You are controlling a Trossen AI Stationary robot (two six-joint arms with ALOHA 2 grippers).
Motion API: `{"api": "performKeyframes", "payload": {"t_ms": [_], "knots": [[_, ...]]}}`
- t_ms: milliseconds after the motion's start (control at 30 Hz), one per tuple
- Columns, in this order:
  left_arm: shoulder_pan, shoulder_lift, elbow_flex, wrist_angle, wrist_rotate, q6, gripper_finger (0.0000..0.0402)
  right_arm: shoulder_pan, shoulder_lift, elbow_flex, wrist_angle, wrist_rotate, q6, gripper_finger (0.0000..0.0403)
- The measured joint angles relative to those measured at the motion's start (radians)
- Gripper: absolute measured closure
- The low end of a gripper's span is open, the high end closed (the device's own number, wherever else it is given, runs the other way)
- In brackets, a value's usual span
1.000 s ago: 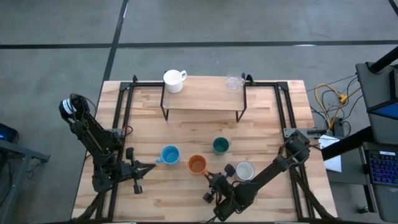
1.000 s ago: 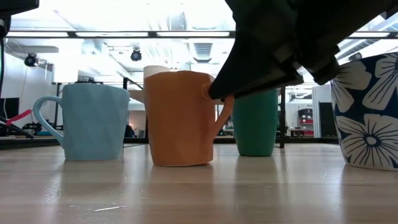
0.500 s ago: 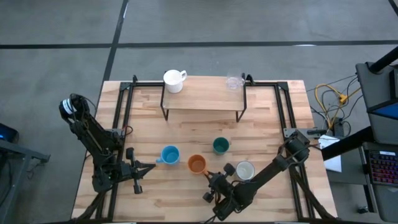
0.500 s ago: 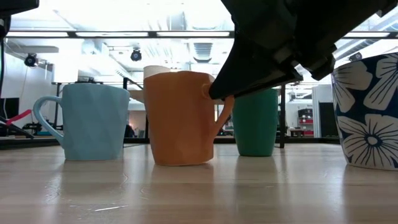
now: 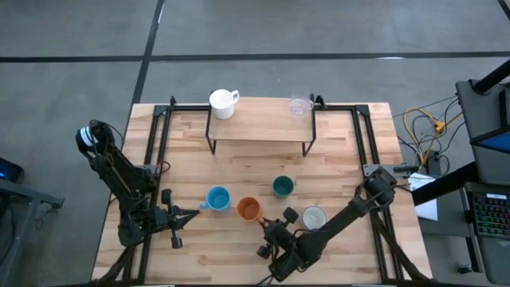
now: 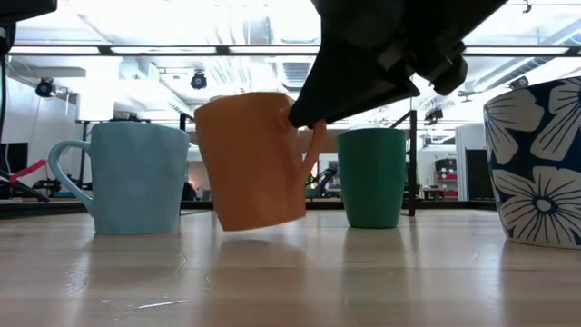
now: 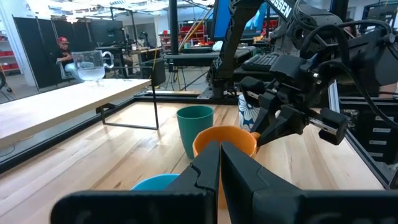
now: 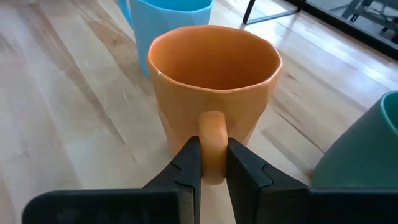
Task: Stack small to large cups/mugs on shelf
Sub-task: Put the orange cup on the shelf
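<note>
Right gripper [image 8: 212,163] clamped on the handle of the orange mug [image 6: 247,162], fingers [image 8: 188,167] pinching it from both sides. Mug tilted, lifted at one edge, base barely clear of the tabletop [image 5: 239,171] in the low view; whether any part touches the wood, hard to tell. Light blue mug [image 5: 217,198] just beside, dark teal-green cup [image 5: 281,186] near. Patterned mug [image 6: 536,163] cut off at the low view's edge, partly hidden under the right arm from above. White mug [image 5: 222,103] and tiny clear glass [image 5: 300,105] at opposite ends of the shelf [image 5: 259,126]. Left gripper [image 7: 219,163] pressed together on nothing, parked at the table's left side.
</note>
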Motion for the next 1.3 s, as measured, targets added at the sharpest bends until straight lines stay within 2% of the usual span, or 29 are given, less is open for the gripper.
{"api": "performKeyframes", "payload": {"t_ms": [433,833,1133,1300], "knots": [[0.000,0.000,0.000,0.000,0.000,0.000,0.0402,-0.018,-0.074,0.011,-0.042,0.091,0.015,0.0361],[0.002,0.000,-0.006,-0.006,-0.001,-0.052,0.0402,-0.075,-0.320,-0.009,-0.139,0.241,0.044,0.0361],[0.003,0.000,-0.009,-0.003,-0.001,-0.052,0.0402,-0.251,-0.448,-0.015,-0.156,0.177,-0.073,0.0361],[0.003,0.000,-0.009,-0.002,-0.001,-0.053,0.0402,-0.349,-0.468,-0.015,-0.146,0.109,-0.136,0.0361]]}}
